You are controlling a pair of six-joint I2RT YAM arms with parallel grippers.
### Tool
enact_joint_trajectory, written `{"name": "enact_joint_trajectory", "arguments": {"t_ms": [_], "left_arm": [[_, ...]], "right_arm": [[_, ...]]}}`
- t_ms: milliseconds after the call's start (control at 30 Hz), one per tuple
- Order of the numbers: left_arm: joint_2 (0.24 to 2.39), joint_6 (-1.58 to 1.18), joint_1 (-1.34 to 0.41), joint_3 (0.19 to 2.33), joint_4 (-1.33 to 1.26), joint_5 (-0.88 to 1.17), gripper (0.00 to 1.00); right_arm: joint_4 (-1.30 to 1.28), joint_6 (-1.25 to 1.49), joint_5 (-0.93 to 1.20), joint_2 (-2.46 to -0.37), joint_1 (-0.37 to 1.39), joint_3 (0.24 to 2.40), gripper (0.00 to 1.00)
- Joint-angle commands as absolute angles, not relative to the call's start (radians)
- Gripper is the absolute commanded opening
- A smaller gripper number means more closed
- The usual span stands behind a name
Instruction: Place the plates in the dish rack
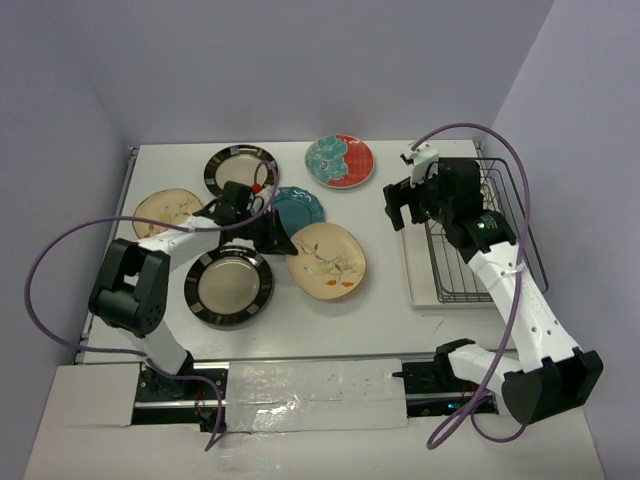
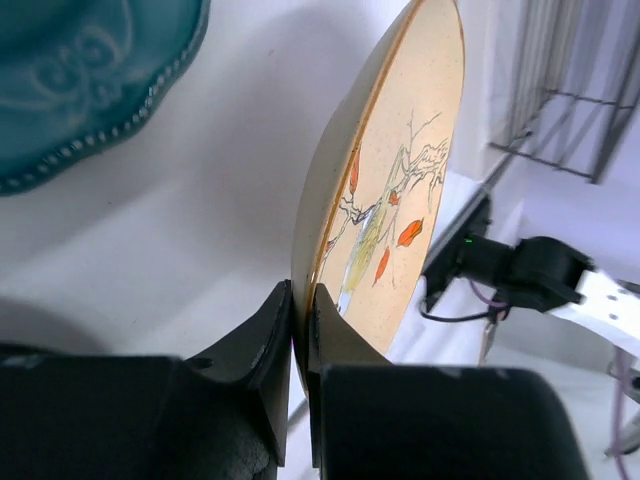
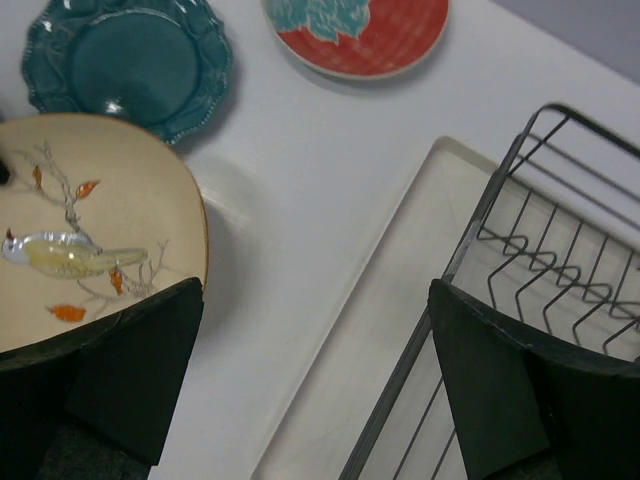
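Observation:
My left gripper (image 1: 283,243) is shut on the near-left rim of a cream-tan plate with a painted bird (image 1: 328,260). In the left wrist view its jaws (image 2: 303,320) pinch the plate's edge (image 2: 400,200), and the plate looks tilted off the table. My right gripper (image 1: 405,205) is open and empty, hovering over the left edge of the dish rack's cream tray (image 1: 420,270). In the right wrist view (image 3: 315,380) the bird plate (image 3: 90,230) is on the left and the wire rack (image 3: 560,230) on the right. The rack (image 1: 490,230) holds no plates.
On the table lie a teal scalloped plate (image 1: 297,206), a red flowered plate (image 1: 340,161), two striped-rim plates (image 1: 240,170) (image 1: 228,286) and another cream-tan plate (image 1: 167,210). The teal plate lies beyond the bird plate's far edge. Walls enclose the table on three sides.

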State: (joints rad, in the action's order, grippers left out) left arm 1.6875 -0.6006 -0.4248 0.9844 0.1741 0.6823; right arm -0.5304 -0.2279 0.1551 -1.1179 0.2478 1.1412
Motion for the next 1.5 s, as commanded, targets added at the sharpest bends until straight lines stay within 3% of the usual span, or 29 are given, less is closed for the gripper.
{"name": "enact_joint_trajectory", "arguments": {"t_ms": [0, 200, 433, 800, 1100, 1200, 1333, 1467], "left_arm": [[1.598, -0.545, -0.347, 1.161, 0.303, 0.864, 0.00], [1.566, -0.515, -0.189, 1.258, 0.452, 0.923, 0.00], [1.545, -0.632, -0.085, 1.249, 0.451, 0.974, 0.00], [1.470, -0.787, -0.043, 1.125, 0.362, 1.072, 0.00], [1.431, -0.839, -0.044, 1.098, 0.377, 1.138, 0.00], [1.427, -0.862, -0.044, 1.091, 0.370, 1.160, 0.00], [1.422, -0.882, -0.044, 1.091, 0.361, 1.187, 0.00], [1.416, -0.899, -0.046, 1.077, 0.342, 1.200, 0.00]], "right_arm": [[-0.544, -0.327, 0.258, -1.048, 0.244, 1.260, 1.00], [-0.696, -0.544, 0.423, -1.088, 0.245, 1.383, 1.00], [-0.788, -0.951, 0.509, -0.985, 0.383, 1.324, 1.00], [-0.638, -1.129, 0.315, -0.972, 0.858, 1.157, 0.98], [-0.456, -1.129, 0.118, -1.158, 0.985, 1.137, 0.97], [-0.436, -1.131, 0.074, -1.215, 1.005, 1.157, 0.93], [-0.391, -1.137, 0.039, -1.274, 1.014, 1.157, 0.78], [-0.336, -1.152, 0.002, -1.296, 1.012, 1.137, 0.72]]}}
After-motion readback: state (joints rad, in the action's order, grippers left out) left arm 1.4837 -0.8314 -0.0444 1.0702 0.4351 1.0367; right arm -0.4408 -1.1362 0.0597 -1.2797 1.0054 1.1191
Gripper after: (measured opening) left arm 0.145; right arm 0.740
